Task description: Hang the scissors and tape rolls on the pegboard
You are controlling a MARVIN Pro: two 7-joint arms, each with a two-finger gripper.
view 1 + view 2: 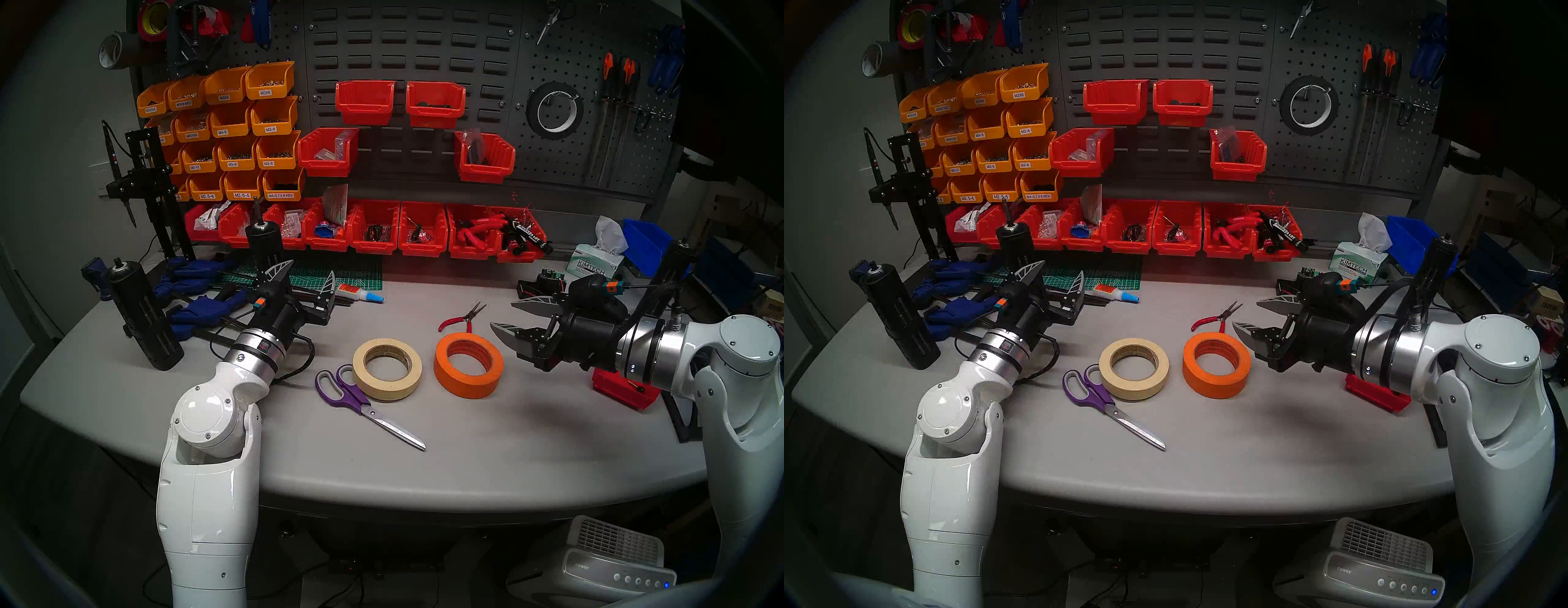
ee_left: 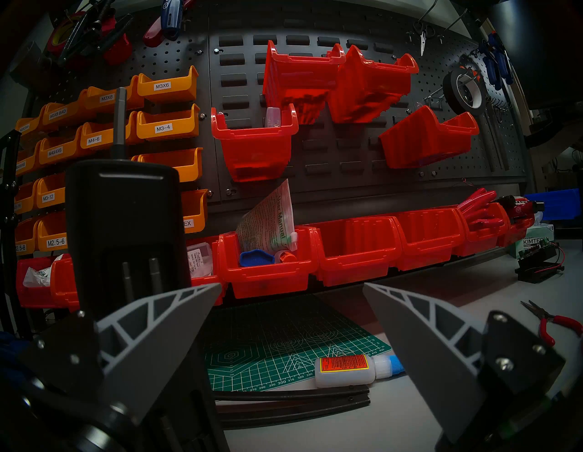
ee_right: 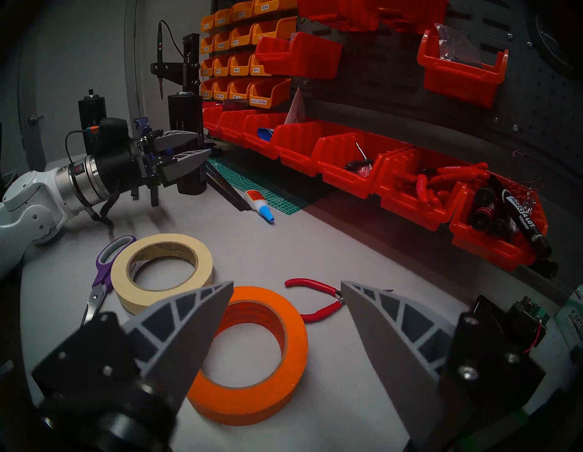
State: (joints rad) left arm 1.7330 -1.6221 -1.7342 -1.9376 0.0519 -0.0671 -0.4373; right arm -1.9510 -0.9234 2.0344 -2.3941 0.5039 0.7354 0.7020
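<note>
Scissors [image 1: 360, 401] flat on table [image 1: 530, 446], handles touching cream tape roll [image 1: 387, 368]; orange tape roll [image 1: 468, 364] beside it. Right gripper [image 1: 505, 316] fingers spread, empty, near orange roll, probably lining up grasp. Left gripper [image 1: 303, 276] fingers released, idle. Black tape roll [image 1: 553, 111] on pegboard [image 1: 594, 140] hook.

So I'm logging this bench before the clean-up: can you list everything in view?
scissors: one, purple, table front, touching cream roll
tape rolls: cream and orange flat on table; black hung on pegboard
pliers: one, red, behind orange roll
glue bottle: one, white, by green mat
bins: red and yellow, back wall
tissue box: one, right
left gripper: open, empty
right gripper: open, empty, beside orange roll
</note>
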